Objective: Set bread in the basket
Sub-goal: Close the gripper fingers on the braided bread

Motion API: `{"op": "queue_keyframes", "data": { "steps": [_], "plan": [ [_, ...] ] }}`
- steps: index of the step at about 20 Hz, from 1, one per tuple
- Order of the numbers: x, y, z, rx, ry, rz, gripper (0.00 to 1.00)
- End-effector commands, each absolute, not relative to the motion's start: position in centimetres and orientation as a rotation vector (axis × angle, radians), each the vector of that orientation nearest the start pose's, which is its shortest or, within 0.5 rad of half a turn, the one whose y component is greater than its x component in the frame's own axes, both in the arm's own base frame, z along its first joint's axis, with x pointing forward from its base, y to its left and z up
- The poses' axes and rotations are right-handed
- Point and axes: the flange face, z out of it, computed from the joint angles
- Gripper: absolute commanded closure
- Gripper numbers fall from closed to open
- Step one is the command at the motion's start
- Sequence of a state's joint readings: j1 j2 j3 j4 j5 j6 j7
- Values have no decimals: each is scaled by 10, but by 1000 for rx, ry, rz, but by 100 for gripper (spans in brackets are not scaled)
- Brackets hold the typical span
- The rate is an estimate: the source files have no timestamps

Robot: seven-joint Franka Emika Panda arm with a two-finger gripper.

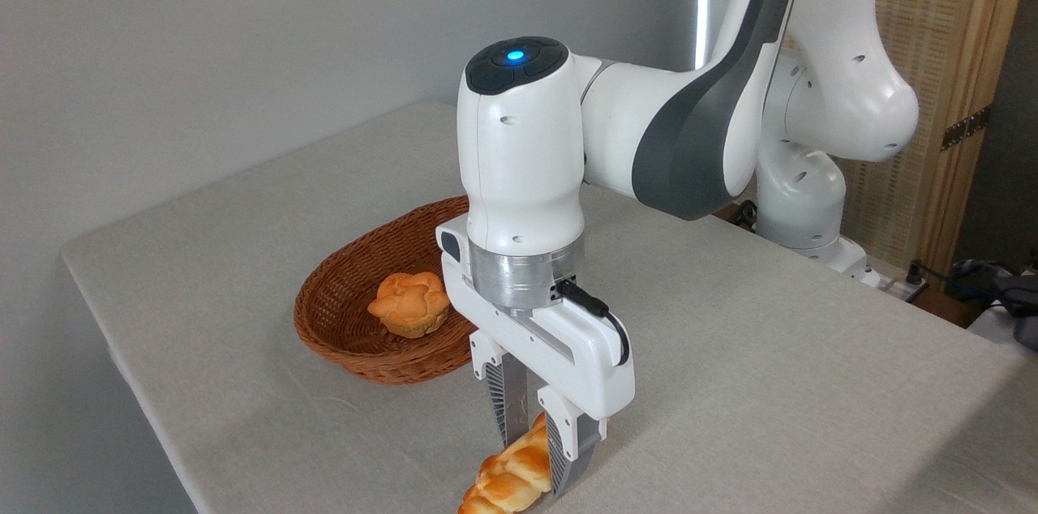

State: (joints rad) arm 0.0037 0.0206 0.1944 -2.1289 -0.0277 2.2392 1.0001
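Nearest the camera, at the bottom edge of the view, the bread (507, 481) — a long braided loaf with a glossy golden-orange crust and paler seams — lies on the desk (770, 384), its near end cut off by the frame. My claw (539, 433) points straight down over the loaf's far end, one ribbed grey finger (504, 400) on the left side of the loaf and the other on its right, the crust showing between them; the fingers stand well apart, flanking the bread, though whether the pads are pressing the crust cannot be told from this angle. A short black cable (604, 318) loops along the right side of the white claw housing. Above it rises my wrist, a white cylinder capped by a dark disc with a lit blue light (515, 56). Behind and to the left, well apart from the loaf, sits the basket (340, 287) — oval, shallow, reddish-brown wicker with a thick rim — partly hidden by my wrist. Inside it rests a small round orange bun (409, 303). Farthest back, my arm's base (803, 198) stands at the desk's far right edge, before a grey wall (203, 36) and a wooden-framed woven panel (932, 52).
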Motion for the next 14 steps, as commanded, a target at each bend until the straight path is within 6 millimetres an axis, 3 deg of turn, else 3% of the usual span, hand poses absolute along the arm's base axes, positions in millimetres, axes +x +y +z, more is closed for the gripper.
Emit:
{"op": "queue_keyframes", "data": {
  "steps": [1, 14],
  "plan": [
    [543, 110, 406, -2862, 1205, -137, 67],
    [543, 110, 406, -2859, 1212, -137, 70]
  ]
}}
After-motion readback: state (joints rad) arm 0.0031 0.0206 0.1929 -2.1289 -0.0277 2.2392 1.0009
